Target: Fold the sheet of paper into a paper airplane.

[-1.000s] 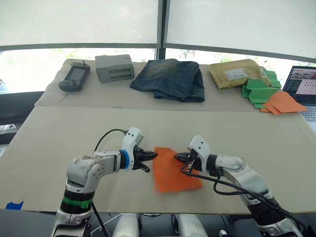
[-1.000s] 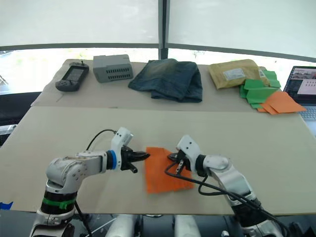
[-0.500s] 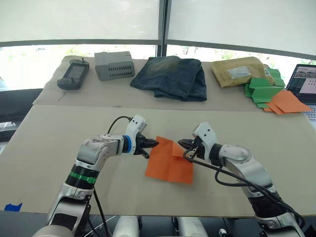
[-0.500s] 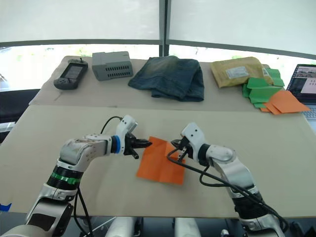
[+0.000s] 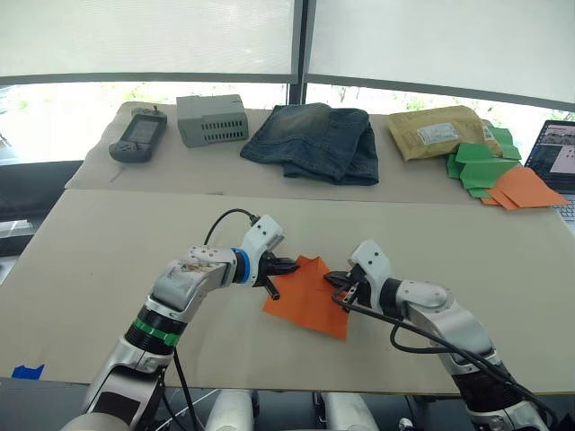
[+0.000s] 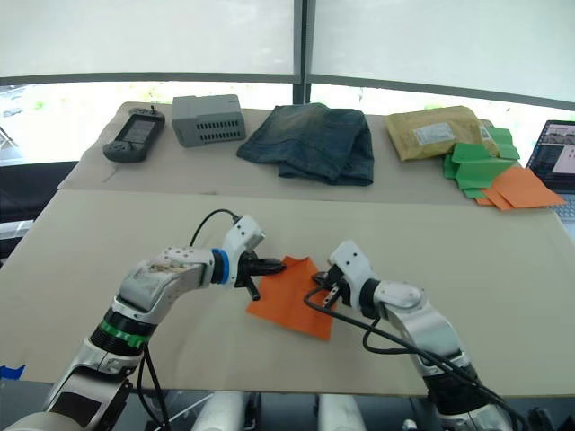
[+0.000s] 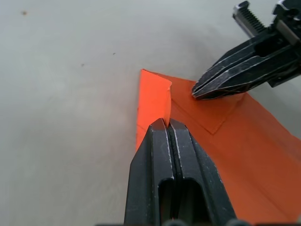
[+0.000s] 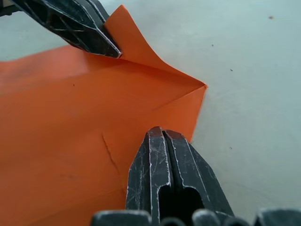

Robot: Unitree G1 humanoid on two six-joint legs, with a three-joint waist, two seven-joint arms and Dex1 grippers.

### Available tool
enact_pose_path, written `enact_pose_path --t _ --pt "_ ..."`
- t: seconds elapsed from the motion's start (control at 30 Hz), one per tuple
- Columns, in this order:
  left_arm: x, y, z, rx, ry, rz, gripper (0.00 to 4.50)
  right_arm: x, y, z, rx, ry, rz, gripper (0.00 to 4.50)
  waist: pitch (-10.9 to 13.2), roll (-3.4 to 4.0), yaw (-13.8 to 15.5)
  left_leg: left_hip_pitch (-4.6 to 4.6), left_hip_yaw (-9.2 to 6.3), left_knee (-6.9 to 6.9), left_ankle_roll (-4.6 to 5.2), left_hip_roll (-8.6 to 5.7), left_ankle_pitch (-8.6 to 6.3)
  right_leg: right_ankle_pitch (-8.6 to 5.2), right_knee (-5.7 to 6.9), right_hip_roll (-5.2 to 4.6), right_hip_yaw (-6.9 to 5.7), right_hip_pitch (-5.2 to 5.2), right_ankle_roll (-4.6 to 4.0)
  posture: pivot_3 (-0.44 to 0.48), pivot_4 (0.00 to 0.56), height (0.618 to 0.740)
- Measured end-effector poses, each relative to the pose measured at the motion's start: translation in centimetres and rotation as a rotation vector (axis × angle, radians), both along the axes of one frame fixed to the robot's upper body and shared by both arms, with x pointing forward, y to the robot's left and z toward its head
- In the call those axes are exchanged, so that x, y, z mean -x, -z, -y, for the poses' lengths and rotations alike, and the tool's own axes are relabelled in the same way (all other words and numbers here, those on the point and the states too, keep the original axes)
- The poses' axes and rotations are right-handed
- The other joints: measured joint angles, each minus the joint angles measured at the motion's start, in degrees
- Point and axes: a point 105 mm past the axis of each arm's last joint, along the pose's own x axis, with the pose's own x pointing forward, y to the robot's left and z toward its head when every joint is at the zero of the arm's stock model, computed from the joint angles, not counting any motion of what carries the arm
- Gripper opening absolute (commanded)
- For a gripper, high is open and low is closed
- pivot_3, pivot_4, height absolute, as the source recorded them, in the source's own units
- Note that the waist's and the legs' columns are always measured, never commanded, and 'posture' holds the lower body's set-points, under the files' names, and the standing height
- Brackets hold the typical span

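Note:
The sheet of paper point(image 5: 307, 301) lies flat on the table in front of me, bright orange, with one far corner turned up into a small flap point(image 8: 129, 35). My left gripper point(image 5: 292, 267) is shut, its tip point(image 7: 167, 123) resting at the crease of that flap. From the other side, my right gripper point(image 5: 332, 279) is also shut, and its tip point(image 8: 162, 133) presses on the paper near the right-hand corner. The two tips are about a finger's length apart. Nothing here has the form of a paper airplane.
Along the far table stand a handheld device point(image 5: 135, 139), a grey box point(image 5: 212, 119), folded jeans point(image 5: 310, 142), a padded envelope point(image 5: 438, 132), green paper shapes point(image 5: 476, 166), paler orange pieces point(image 5: 521, 187) and a laptop point(image 5: 559, 153). Black cables loop off both wrists.
The camera has shifted. The paper has turned and slid slightly away from me. The left gripper has closed in onto its far edge, and a corner now stands up as a flap.

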Motion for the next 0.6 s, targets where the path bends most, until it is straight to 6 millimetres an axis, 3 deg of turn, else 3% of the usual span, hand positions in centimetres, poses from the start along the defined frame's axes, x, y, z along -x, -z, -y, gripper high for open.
enact_pose_path --t 0.47,0.6 --pt "0.5 1.8 0.0 -0.105 0.035 0.064 0.01 -0.3 -0.4 -0.6 -0.033 0.017 0.026 0.0 0.0 0.0 0.0 0.02 0.04 0.0 0.0 0.0 0.0 0.03 0.0 0.02 0.01 0.01 0.06 0.0 0.15 0.722" --pt "0.7 2.1 -0.1 -0.126 0.049 0.069 0.01 -1.6 -2.9 -1.1 -0.07 0.006 0.101 0.0 0.0 0.01 -0.3 0.01 0.04 0.01 0.0 0.0 0.0 0.05 0.04 0.04 0.01 -0.02 0.07 0.0 0.15 0.722"
